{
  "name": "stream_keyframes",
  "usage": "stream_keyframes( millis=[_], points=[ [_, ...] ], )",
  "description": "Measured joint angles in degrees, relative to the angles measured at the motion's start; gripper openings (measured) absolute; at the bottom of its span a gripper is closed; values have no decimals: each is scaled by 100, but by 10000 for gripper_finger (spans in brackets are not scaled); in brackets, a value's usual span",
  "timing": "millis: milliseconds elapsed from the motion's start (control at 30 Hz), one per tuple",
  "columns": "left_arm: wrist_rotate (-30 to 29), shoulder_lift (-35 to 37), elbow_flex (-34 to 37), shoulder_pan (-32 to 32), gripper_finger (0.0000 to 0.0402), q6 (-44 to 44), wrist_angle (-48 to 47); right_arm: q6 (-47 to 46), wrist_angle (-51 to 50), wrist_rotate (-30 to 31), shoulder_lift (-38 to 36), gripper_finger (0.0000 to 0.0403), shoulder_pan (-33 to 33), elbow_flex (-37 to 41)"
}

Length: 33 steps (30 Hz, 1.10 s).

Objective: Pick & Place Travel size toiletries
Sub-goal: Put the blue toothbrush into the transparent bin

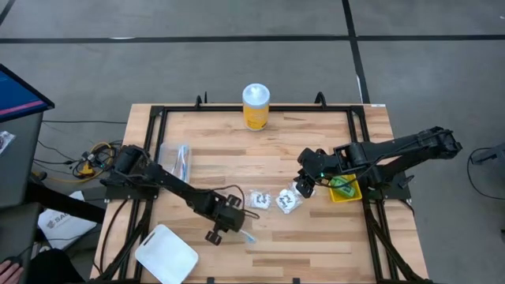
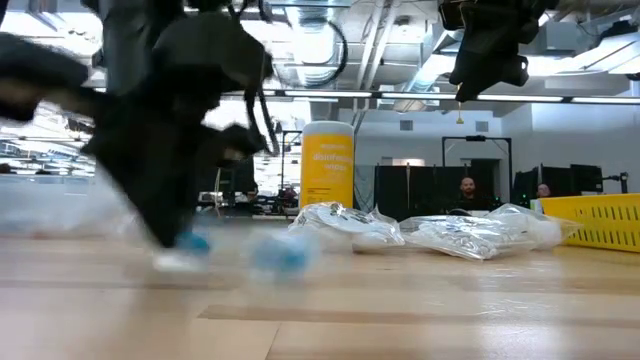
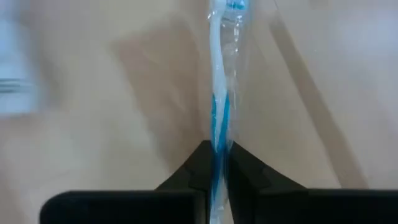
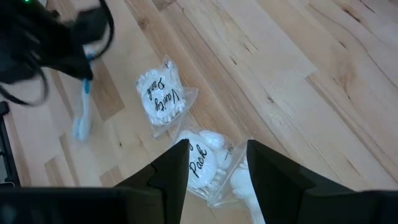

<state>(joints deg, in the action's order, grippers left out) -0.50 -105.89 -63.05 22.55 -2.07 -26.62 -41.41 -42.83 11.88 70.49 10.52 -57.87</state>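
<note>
My left gripper (image 1: 223, 226) (image 3: 216, 155) is low over the table's near middle, shut on a blue and white toothbrush (image 3: 217, 118) (image 1: 246, 236) in a clear wrapper. My right gripper (image 1: 306, 186) (image 4: 217, 158) hangs open, high above three crinkly white packets with dark print (image 4: 160, 99) (image 4: 202, 167) (image 1: 259, 199) (image 2: 470, 235) that lie flat on the table. Green chunks (image 1: 342, 184) sit in a small yellow bin (image 1: 347, 195). More toothbrushes lie in a clear bag (image 1: 176, 161) at the left. My left gripper pinches the toothbrush's handle (image 3: 217, 140) between its two fingers, wrapper included. The brush runs straight out ahead along the fingers, close over the wood. Whether its free end (image 1: 251, 237) rests on the table cannot be told.
A tall yellow jar with a white lid (image 1: 256, 106) stands at the far middle edge. A white flat lid or board (image 1: 166, 254) lies at the near left corner. Bare wood stretches between the packets and the near edge. People show in the room behind (image 2: 467, 188).
</note>
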Motion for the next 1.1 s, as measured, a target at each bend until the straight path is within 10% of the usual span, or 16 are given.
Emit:
stream_keyframes(
  millis=[533, 1100],
  points=[
    [-4014, 3973, 1138, -81, 17, 5431, -2409, -13, 2, 2, 1, 154, -96, 0],
    [-3575, 6250, 3102, -454, 18, 8823, -3583, 59, 2, 0, 0, 154, -321, 0]
  ],
)
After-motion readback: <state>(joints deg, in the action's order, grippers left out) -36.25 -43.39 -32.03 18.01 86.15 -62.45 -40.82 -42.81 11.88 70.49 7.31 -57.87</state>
